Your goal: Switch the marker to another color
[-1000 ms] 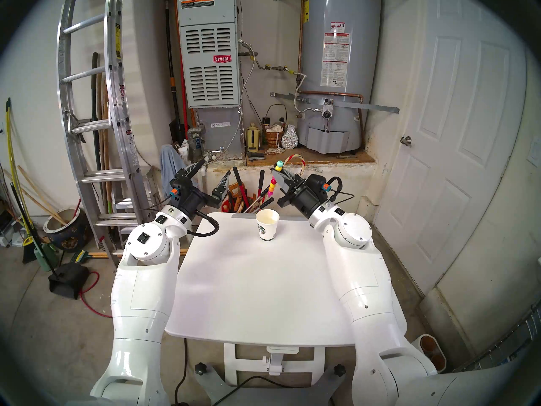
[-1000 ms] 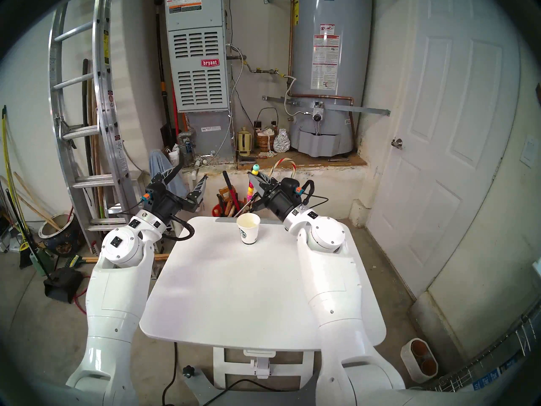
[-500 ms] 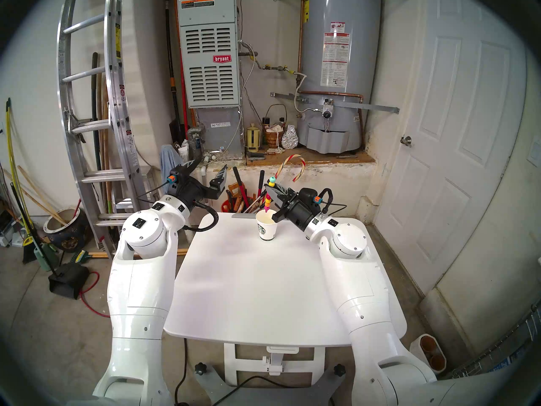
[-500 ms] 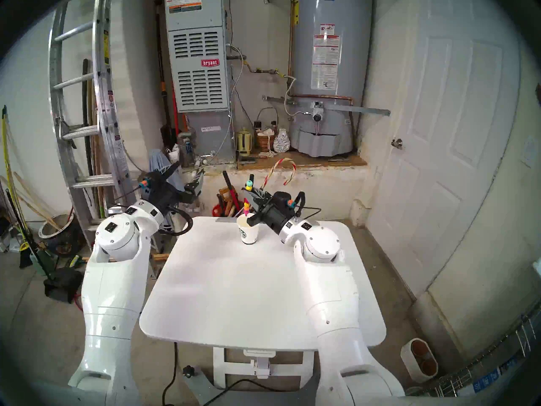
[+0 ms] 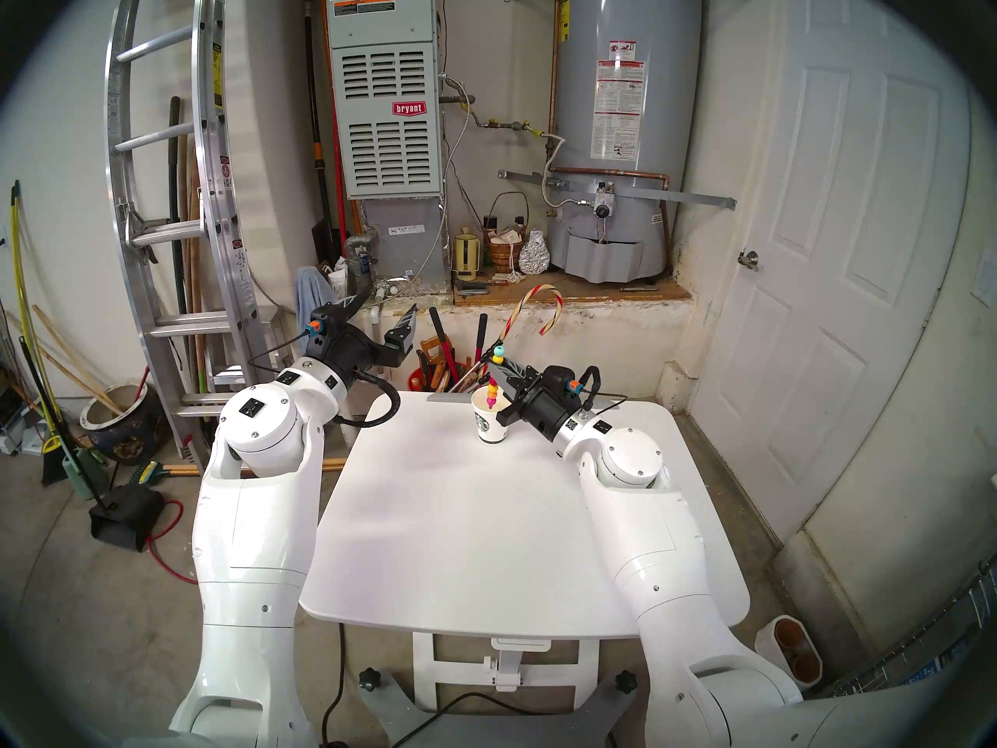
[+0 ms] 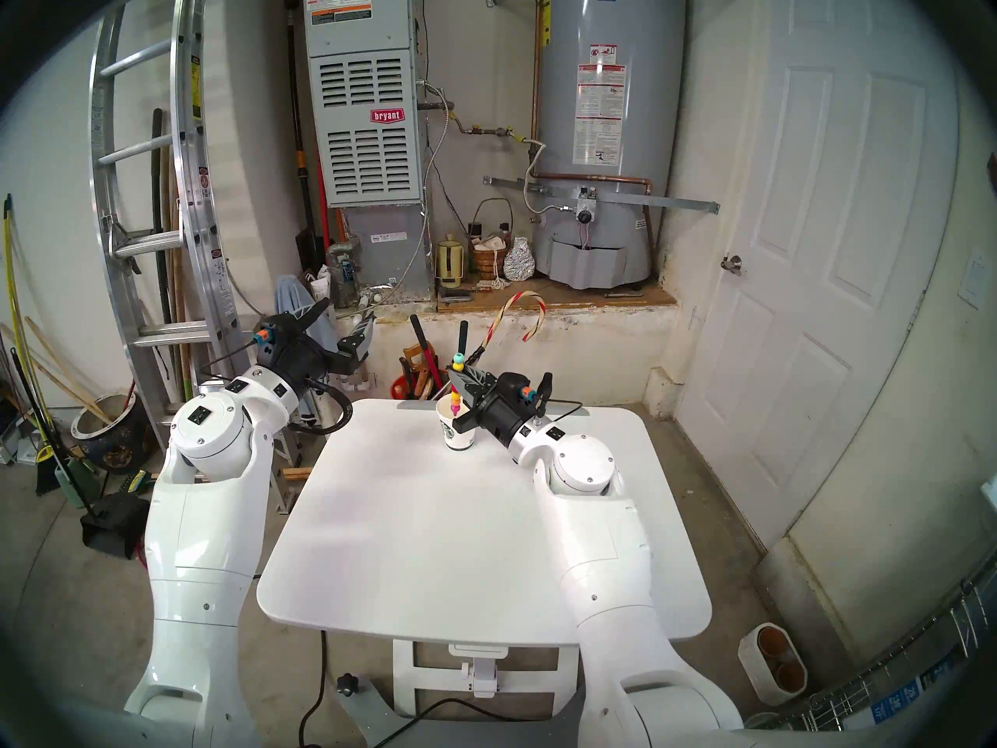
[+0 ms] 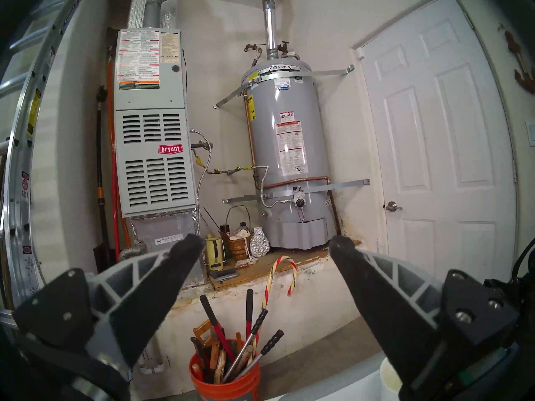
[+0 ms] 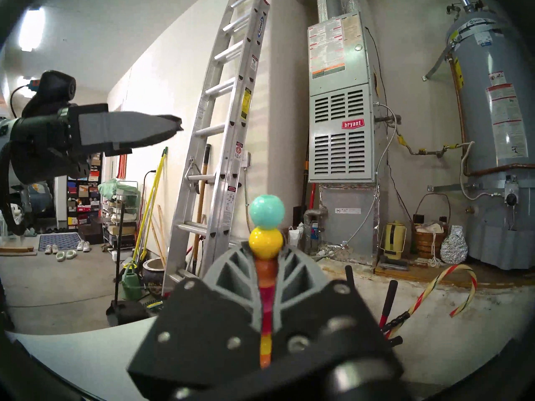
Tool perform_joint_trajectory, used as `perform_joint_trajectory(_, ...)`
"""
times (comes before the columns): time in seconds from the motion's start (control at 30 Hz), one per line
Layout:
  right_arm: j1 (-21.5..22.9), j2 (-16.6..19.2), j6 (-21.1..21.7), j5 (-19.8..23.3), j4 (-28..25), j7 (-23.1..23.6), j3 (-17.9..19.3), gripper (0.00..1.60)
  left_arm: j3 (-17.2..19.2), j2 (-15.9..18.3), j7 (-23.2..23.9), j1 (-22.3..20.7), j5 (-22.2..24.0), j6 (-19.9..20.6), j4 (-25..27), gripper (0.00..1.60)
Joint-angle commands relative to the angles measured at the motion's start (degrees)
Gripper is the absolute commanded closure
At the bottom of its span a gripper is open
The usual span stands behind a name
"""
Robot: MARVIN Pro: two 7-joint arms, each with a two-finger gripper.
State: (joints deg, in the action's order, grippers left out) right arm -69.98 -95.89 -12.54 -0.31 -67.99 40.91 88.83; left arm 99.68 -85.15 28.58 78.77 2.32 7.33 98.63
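Fingers of the right gripper (image 5: 499, 373) were closed tight on the marker (image 5: 495, 377), clamping its middle beads and holding it upright. Its teal and yellow beads (image 8: 266, 228) stood above the fingertips, and its pink lower end dipped into the mouth of the white paper cup (image 5: 490, 427) at the far edge of the white table (image 5: 485, 542). The left gripper (image 5: 384, 312) hung spread wide and empty, well apart beyond the table's left corner.
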Motion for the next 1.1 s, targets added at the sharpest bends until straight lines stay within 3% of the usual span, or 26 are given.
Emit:
perform_joint_trajectory(0.0, 3.1, -1.3, -2.5, -0.2, 1.9, -0.8, -0.5, 1.6, -0.1, 0.0, 0.2, -0.3, 0.1, -0.6, 1.5, 0.0)
perform_joint_trajectory(1.07, 2.8, -0.6, -3.6, -1.5, 7.4, -2.1, -0.6, 1.6, -0.1, -0.5, 0.7, 0.2, -0.3, -0.5, 1.6, 0.0)
